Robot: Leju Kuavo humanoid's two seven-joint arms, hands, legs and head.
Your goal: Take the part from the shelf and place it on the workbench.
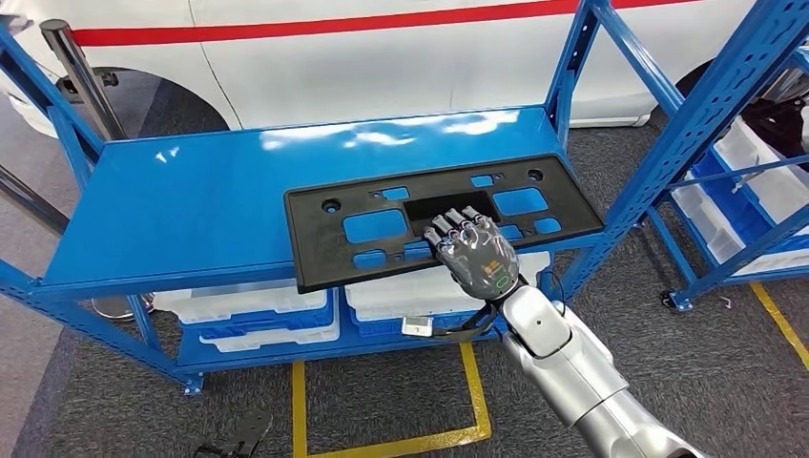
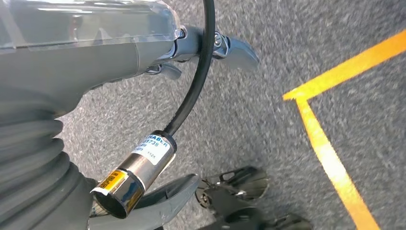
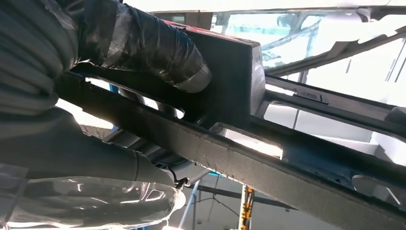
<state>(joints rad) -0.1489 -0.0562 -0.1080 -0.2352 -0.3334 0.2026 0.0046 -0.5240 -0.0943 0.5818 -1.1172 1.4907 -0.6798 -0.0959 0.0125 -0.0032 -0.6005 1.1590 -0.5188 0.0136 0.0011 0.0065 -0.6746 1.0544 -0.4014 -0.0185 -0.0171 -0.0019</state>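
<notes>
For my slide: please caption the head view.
Right hand grips black plastic panel at front edge of blue shelf.

A black flat part (image 1: 439,224) with cut-out openings is held above the blue shelf (image 1: 191,205), its near edge overhanging the front. The right hand (image 1: 474,250) grips that near edge, fingers on top. White bins (image 1: 243,310) sit on the level below.

White vehicle w/ red stripe (image 1: 382,57) behind, white bins (image 1: 258,310) on lower shelf, yellow floor tape (image 1: 382,444), 2nd blue rack (image 1: 754,143) at right
</notes>
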